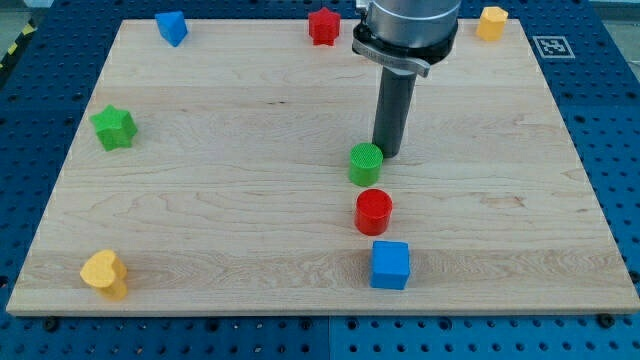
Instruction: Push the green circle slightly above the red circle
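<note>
We have no jaws, only a straight dark rod; our tip (388,153) rests on the pale wooden bench (240,200), touching or just beside the ribbed green circle block (366,163), which sits at the tip's eight o'clock. The red circle block (374,211) lies just beside the green one, at its six o'clock.

- Arm (405,25): upper body cut off by the view's top edge.
- My tip (388,153): its left edge hidden behind the green circle (366,163).
- Counter (200,200): bottom corners in view.
</note>
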{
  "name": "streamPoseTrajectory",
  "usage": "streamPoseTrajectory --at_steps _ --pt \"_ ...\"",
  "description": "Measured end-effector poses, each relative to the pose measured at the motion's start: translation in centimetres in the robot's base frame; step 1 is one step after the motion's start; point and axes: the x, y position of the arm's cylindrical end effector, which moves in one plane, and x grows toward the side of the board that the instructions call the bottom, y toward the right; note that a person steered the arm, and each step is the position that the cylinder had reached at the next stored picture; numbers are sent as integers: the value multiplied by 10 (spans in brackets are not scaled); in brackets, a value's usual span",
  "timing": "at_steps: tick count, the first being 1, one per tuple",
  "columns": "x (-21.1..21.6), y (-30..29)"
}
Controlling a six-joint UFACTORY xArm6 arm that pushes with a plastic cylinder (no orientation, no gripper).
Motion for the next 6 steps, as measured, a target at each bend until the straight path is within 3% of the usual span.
streamPoseTrajectory --at_steps 1,4,6 --pt "-27 -17" --pt "4 -27" --pt "-16 -102"
